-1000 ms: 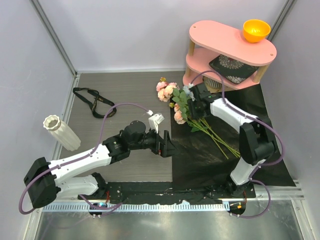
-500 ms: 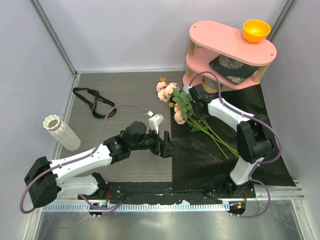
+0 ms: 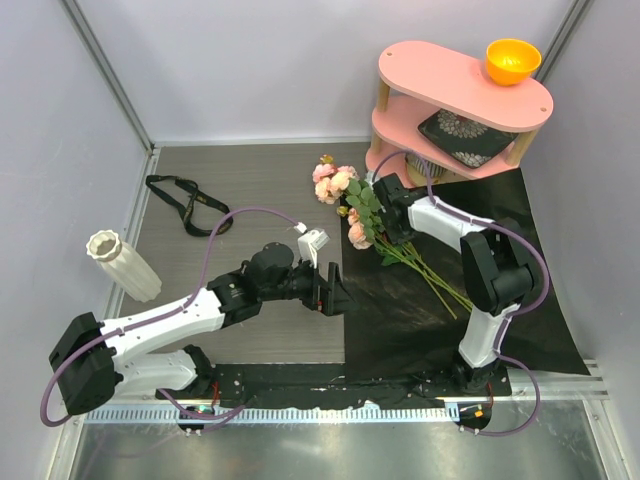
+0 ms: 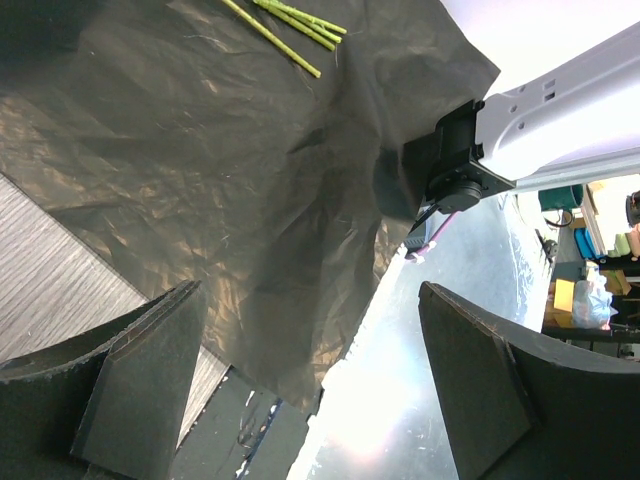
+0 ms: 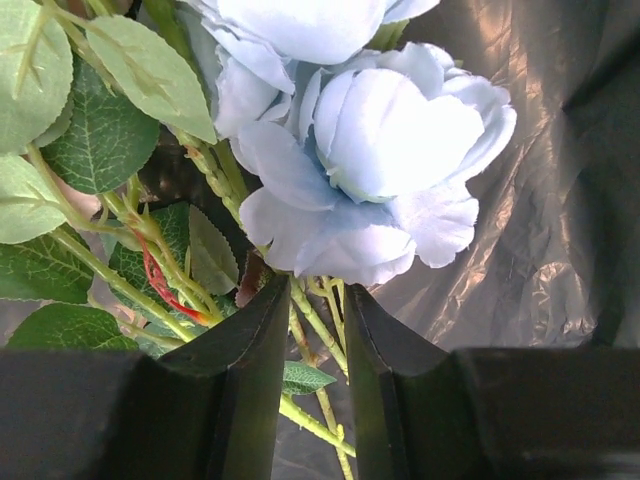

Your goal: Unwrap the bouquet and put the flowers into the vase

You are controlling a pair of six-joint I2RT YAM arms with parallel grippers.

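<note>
The flowers [image 3: 352,205], pink, peach and pale-blue blooms on long green stems, lie unwrapped on the spread black paper [image 3: 450,320]. My right gripper [image 3: 385,212] reaches in from the right, just below the blooms. In the right wrist view its jaws [image 5: 317,290] stand narrow around several green stems [image 5: 322,335] right under a pale-blue bloom [image 5: 370,130]. The cream ribbed vase [image 3: 122,263] lies tilted at the far left. My left gripper [image 3: 335,290] hovers open at the paper's left edge, holding nothing; between its fingers [image 4: 308,290] I see black paper [image 4: 220,150] and stem ends [image 4: 290,25].
A black ribbon [image 3: 185,200] lies on the grey mat at the back left. A pink two-tier shelf [image 3: 400,60] at the back right carries an orange bowl [image 3: 512,60] and a floral black plate [image 3: 465,130], with a ribbed white cup [image 3: 428,168] beneath it.
My right gripper has moved lower into the bunch and its jaws have narrowed onto the stems. The left arm has not moved.
</note>
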